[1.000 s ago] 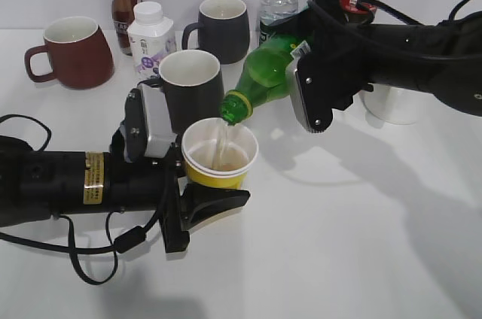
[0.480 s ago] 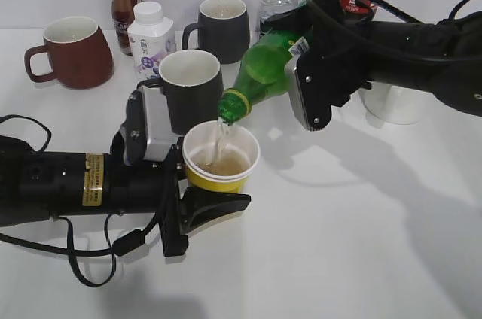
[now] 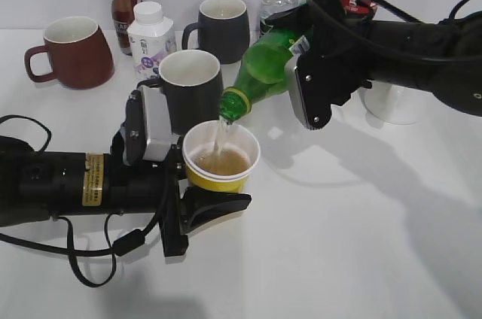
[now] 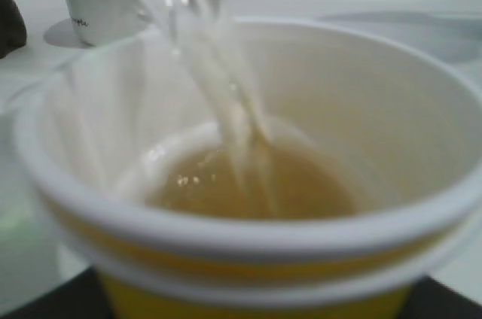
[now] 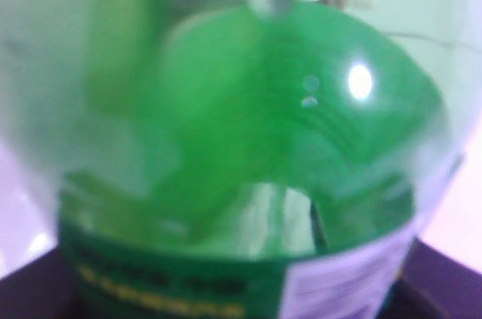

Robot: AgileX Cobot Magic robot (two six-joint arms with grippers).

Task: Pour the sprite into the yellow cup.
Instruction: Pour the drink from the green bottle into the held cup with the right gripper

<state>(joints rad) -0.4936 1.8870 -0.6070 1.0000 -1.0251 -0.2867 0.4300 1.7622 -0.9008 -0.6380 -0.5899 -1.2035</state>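
At the middle of the white table [image 3: 361, 244], the small yellow paper cup with its white interior [image 3: 221, 157] is held upright by the left gripper [image 3: 197, 176], whose jaws are closed against the cup's sides. Above it, the translucent green plastic sprite bottle [image 3: 263, 71] is clamped at its body by the right gripper [image 3: 305, 78] and tilted neck-down over the rim. A clear stream [image 4: 218, 71] is seen falling into the pale liquid [image 4: 256, 187] pooled inside. A dark grey mug [image 3: 190, 86] stands just behind the cup.
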